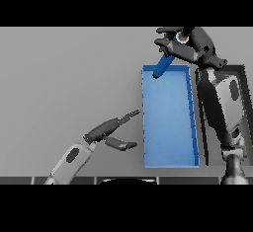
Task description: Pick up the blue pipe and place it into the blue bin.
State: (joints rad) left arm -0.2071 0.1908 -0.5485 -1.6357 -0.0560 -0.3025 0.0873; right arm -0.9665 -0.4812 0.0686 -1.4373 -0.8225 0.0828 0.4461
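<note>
Pipe first: one blue pipe point(163, 65), a short cylinder, hangs tilted at the far end of the blue bin point(169, 154), its lower end over the bin's far wall near the far-left corner and its upper end rising up and to the right into the right hand point(184, 44). That hand has its dark fingers and thumb curled round the upper part of the pipe, and the pale top end of the pipe shows among the fingers; whether the lower tip touches the bin's rim or hangs just above it is hard to judge from this angle. The right arm, white and grey, comes up along the right side of the view, close beside the bin's right wall. There is one bin, a long rectangular tray with low walls and a flat blue floor, lying lengthwise away from the robot, and nothing lies inside it. To its right, partly behind the right arm, sits a dark-framed rectangular recess or tray point(239, 75), only partly visible. The left hand point(109, 129) shows low and left of the bin, just beside its left wall, resting over the table with straight fingers pointing toward the bin and the thumb spread apart below them; it holds nothing. Everything sits on a plain grey table point(64, 78), which fills the view, smooth and evenly lit, with a wide bare stretch on the left.
</note>
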